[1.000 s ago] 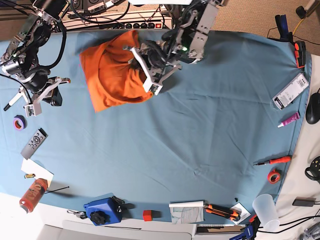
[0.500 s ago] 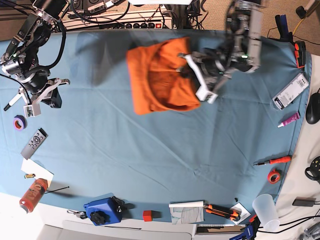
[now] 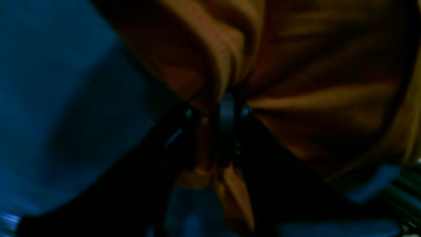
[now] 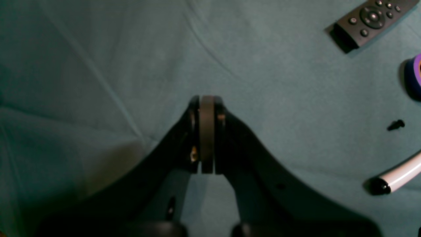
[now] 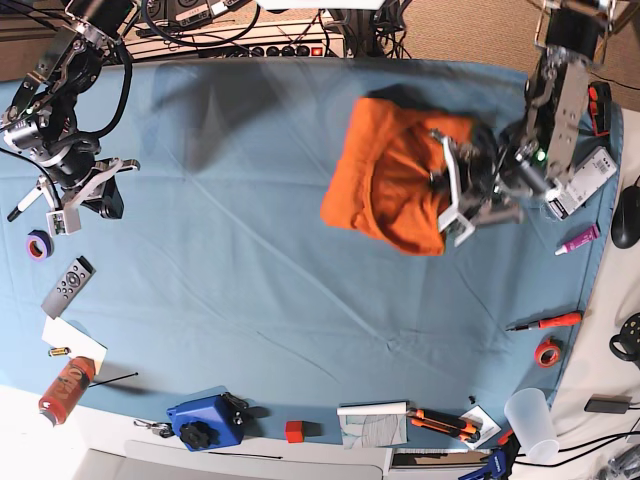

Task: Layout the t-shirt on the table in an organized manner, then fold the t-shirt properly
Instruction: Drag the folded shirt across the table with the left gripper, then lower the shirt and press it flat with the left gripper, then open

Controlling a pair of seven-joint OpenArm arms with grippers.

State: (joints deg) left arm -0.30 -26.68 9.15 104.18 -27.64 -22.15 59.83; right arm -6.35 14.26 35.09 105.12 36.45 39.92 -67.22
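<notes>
The orange t-shirt hangs bunched over the right part of the blue-teal table, carried by my left gripper. In the left wrist view the left gripper is shut on a gathered fold of the t-shirt, with a tail of cloth poking out behind the fingers. My right gripper hovers at the table's left edge, far from the shirt. The right wrist view shows that right gripper shut with nothing in it, over bare table cloth.
A remote, purple tape roll and white marker lie by the right gripper. Along the right edge lie a white box, a pink tube, a red screwdriver. A blue box sits at the front.
The left arm has swept the bunched t-shirt from the back left-centre of the table across to the right side. The right arm has stayed still.
</notes>
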